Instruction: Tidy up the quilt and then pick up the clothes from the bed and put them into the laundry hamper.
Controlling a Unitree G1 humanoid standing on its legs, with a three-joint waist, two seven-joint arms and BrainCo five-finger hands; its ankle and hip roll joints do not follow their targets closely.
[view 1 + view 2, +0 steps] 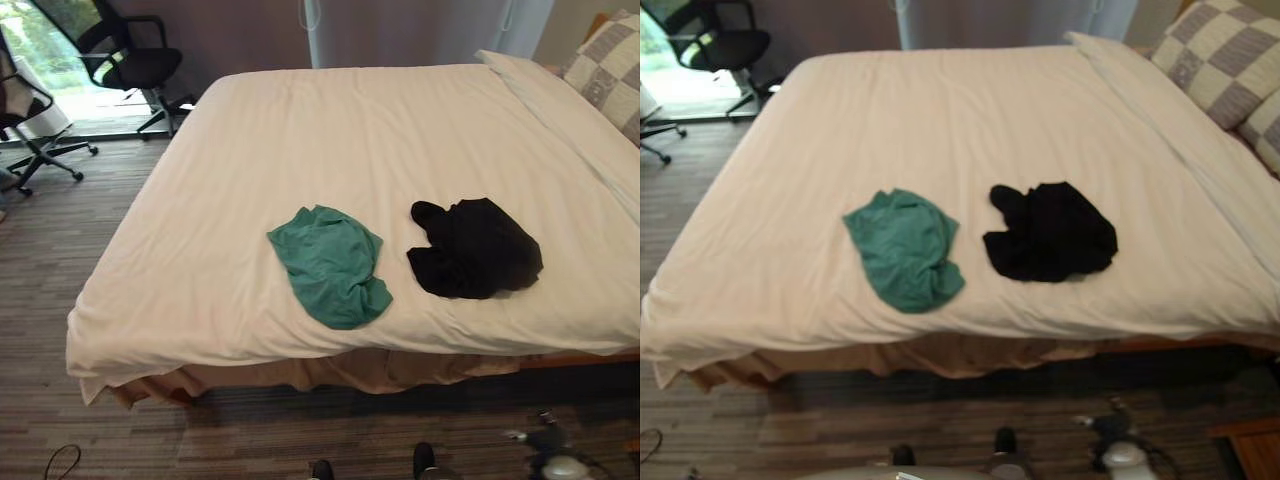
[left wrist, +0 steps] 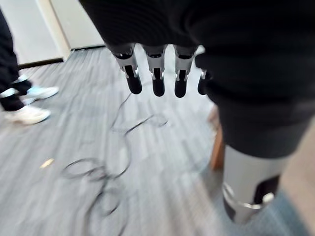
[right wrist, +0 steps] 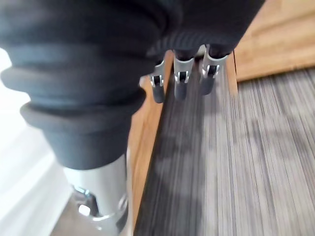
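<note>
Quilt [image 1: 380, 130] lies smooth; your green shirt [image 1: 330, 264] and black garment [image 1: 475, 248] remain on it, left robot hand [image 2: 157, 73] and right robot hand [image 3: 182, 73] moving fast, fingers spread, empty.

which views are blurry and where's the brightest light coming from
Both wrist views are smeared: the floor cables past the left hand are soft, and the floor streaks past the right hand. In the left eye view daylight blows out behind the office chair; the green garment and black garment look sharp.
</note>
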